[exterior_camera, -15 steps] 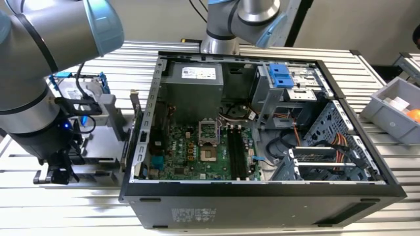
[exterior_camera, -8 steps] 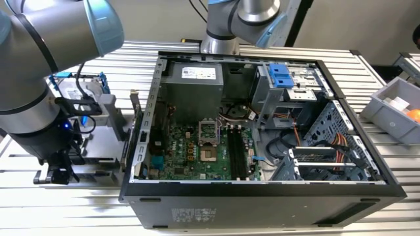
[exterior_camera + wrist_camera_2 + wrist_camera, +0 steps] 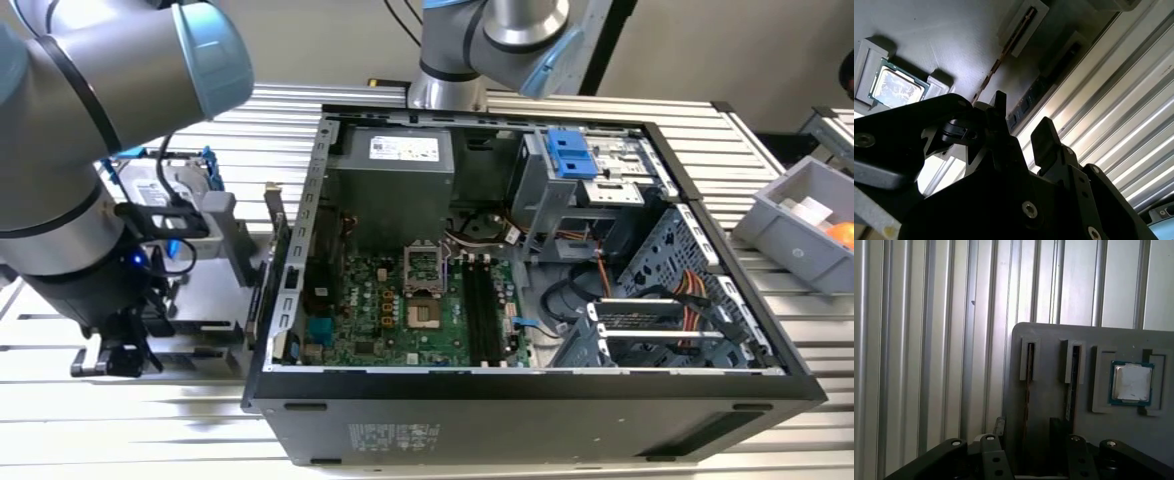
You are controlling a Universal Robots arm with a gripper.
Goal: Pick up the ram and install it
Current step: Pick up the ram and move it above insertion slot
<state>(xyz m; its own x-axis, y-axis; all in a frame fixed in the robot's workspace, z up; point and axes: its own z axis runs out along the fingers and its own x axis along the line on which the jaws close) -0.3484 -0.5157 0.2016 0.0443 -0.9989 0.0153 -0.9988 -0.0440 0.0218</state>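
Note:
Two ram sticks stand on edge in slots of a grey holder (image 3: 1054,370). One ram (image 3: 1027,385) is brownish with gold contacts (image 3: 1004,50); the other ram (image 3: 1072,390) is darker (image 3: 1046,82). My gripper (image 3: 1028,427) hovers open low by them, its black fingertips (image 3: 1055,426) apart and holding nothing. In the first wrist view the brownish stick lies between the fingers; in the second wrist view the gripper (image 3: 1020,122) lines up with the darker one. In the exterior view the gripper (image 3: 120,352) hangs low beside the open computer case (image 3: 287,300), whose motherboard memory slots (image 3: 483,310) lie bare.
A square processor chip (image 3: 1131,383) sits in the same holder beside the sticks, also visible as the chip (image 3: 896,89). A hard drive in a blue frame (image 3: 167,180) stands behind the arm. A grey bin (image 3: 807,215) sits at the exterior view's right on the ribbed metal table (image 3: 134,430).

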